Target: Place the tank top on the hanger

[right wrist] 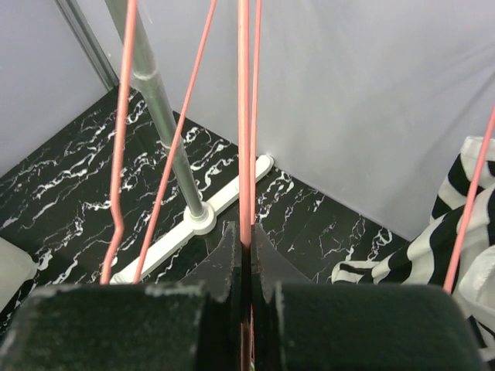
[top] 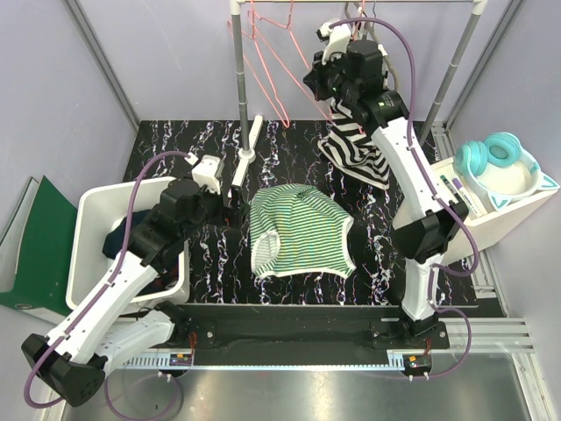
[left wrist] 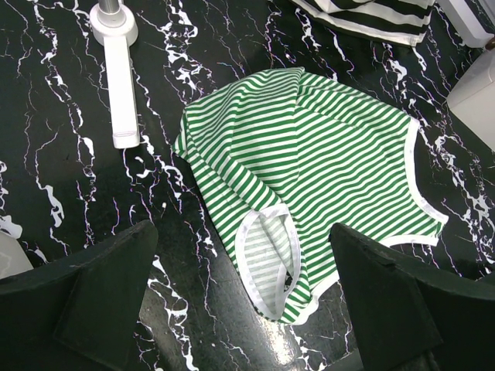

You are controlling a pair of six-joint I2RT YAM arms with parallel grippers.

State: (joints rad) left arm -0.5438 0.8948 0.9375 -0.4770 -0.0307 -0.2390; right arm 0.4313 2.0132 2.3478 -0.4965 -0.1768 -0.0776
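**Hanger pinched, top waiting on the desk**

My right claw (right wrist: 244, 236) is up at the far side by the rack, its jaws narrowed right down onto a thin pink wire of the hanger (right wrist: 244, 116), which runs straight up between them. Other pink hangers (right wrist: 122, 139) dangle just to the left of it, beside the metal pole (right wrist: 158, 116). I cannot tell from here whether the hook is on the rail or off it.

The tank top (top: 298, 230) lies rumpled on the desk (top: 193, 140) between my two arms, nothing touching it. My left claw (left wrist: 244, 232) hovers at its left edge with jaws wide and empty, a white-trimmed armhole (left wrist: 267, 263) gaping just below them.

I judge this to be the fetching step: hanger secured, garment not yet handled. Next I would carry the hanger down toward the top without snagging its neighbours, while the left claw takes the trim at an opening and holds it apart, so that a hanger arm can slide inside.
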